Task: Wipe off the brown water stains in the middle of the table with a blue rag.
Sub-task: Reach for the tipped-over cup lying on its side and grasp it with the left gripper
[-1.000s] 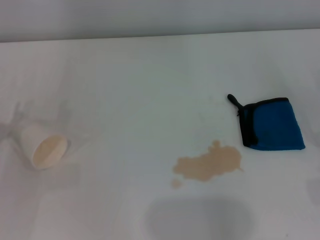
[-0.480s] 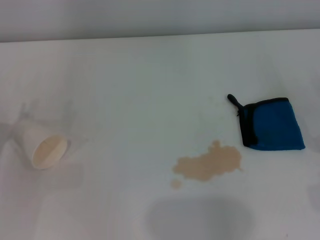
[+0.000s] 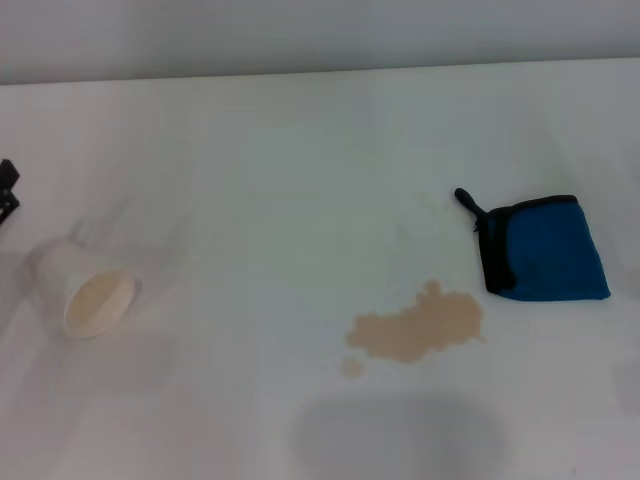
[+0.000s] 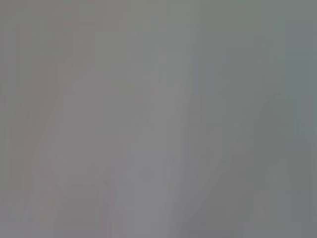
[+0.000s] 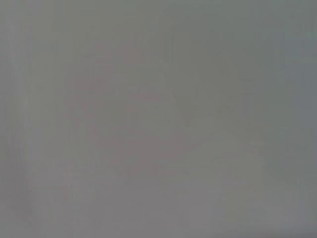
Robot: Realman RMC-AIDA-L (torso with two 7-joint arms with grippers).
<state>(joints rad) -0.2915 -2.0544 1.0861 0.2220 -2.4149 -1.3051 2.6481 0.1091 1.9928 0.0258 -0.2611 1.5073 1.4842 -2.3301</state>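
Note:
The blue rag [image 3: 548, 252] lies folded on the white table [image 3: 300, 170] at the right, its black loop tab pointing to the back left. The brown water stains [image 3: 418, 328] spread just in front and to the left of the rag, with a small separate droplet [image 3: 352, 367] at their left end. A black part of my left gripper [image 3: 6, 192] shows at the far left edge, far from rag and stains. My right gripper is out of view. Both wrist views show only plain grey.
A white paper cup [image 3: 82, 290] lies on its side at the left, its mouth facing the front, just in front of the left gripper. The table's far edge [image 3: 320, 70] runs across the top. A grey shadow [image 3: 400, 435] lies on the front middle.
A black part of my left gripper has come into view at the left edge above the cup. The rag, stains and cup have stayed put.

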